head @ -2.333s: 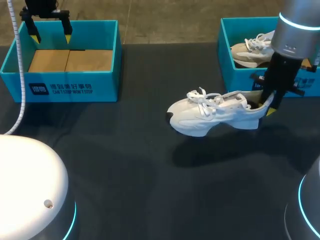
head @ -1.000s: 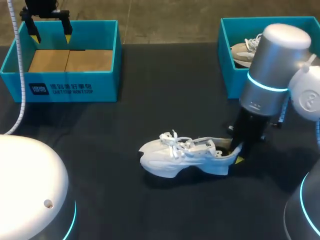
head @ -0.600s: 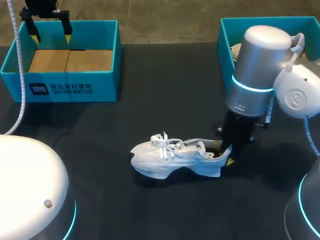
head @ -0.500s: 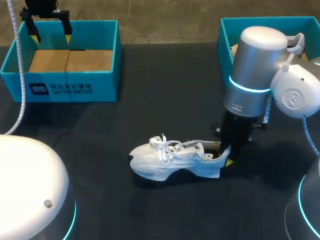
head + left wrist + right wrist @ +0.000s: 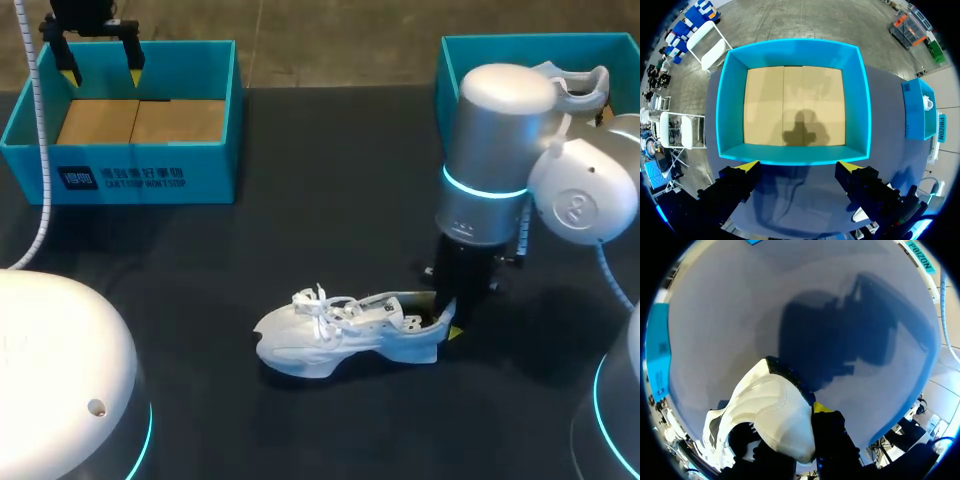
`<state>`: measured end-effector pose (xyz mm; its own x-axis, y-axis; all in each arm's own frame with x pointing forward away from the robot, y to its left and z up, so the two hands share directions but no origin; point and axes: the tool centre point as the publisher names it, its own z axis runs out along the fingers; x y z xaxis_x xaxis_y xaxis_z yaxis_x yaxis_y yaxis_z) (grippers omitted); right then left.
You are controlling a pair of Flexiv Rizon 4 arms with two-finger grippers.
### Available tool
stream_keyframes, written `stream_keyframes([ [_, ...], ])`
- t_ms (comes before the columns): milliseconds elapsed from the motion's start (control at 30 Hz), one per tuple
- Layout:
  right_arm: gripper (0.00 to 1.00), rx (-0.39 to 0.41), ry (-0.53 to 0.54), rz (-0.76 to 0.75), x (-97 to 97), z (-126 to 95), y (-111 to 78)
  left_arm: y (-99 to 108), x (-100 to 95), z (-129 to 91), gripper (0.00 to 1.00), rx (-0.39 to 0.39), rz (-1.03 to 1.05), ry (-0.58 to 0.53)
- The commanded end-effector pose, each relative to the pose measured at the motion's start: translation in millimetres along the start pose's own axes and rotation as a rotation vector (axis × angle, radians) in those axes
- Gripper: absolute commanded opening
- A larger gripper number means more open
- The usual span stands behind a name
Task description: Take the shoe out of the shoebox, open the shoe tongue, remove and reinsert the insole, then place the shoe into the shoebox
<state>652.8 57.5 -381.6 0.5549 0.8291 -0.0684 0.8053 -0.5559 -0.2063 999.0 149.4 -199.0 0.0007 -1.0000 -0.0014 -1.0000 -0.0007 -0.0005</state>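
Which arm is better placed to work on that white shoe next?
Probably the right: the right gripper holds the shoe by its heel, while the left gripper hangs open at the far box.

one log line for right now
right gripper: shut on shoe at heel | shoe: mid table | left gripper: open above left shoebox

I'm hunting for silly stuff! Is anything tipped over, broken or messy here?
Nothing stands out. The white sneaker is upright, sole down, with its heel pinched by the right tool. Its laces flop loose on top, but nothing looks spilled, torn or knocked over.
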Motion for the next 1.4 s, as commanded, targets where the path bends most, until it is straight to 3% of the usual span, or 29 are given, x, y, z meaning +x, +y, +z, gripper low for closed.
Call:
stream_keyframes([
  [33,0.0,-0.038,-0.018,0.0,9.5,2,-8.4,0,-0.2,0,1.0,0.0,0.0,0.001],
  [633,0.0,-0.099,-0.037,-0.049,4.9,-6,-4.1,0,-0.2,0,1.0,0.0,0.0,0.001],
  [867,0.0,-0.084,-0.066,-0.002,2.7,3,4.5,0,-0.2,0,1.0,0.0,0.0,0.001],
  [900,0.02,-0.081,-0.067,-0.001,2.6,3,4.7,0,-0.2,0,1.0,0.0,0.0,0.001],
  [967,0.29,-0.077,-0.07,0.005,2.5,4,5.3,0,-0.2,0,1.0,0.0,0.0,0.001],
  [1000,0.33,-0.076,-0.069,0.006,2.5,4,5.7,0,-0.2,0,1.0,0.0,0.0,0.001],
  [1267,0.46,-0.086,-0.058,0.004,2.4,-4,2.1,0,-0.2,0,1.0,0.0,0.0,0.001],
  [1400,0.47,-0.097,-0.05,-0.005,3.3,-9,-1.4,0,-0.2,0,1.0,0.0,0.0,0.001],
])
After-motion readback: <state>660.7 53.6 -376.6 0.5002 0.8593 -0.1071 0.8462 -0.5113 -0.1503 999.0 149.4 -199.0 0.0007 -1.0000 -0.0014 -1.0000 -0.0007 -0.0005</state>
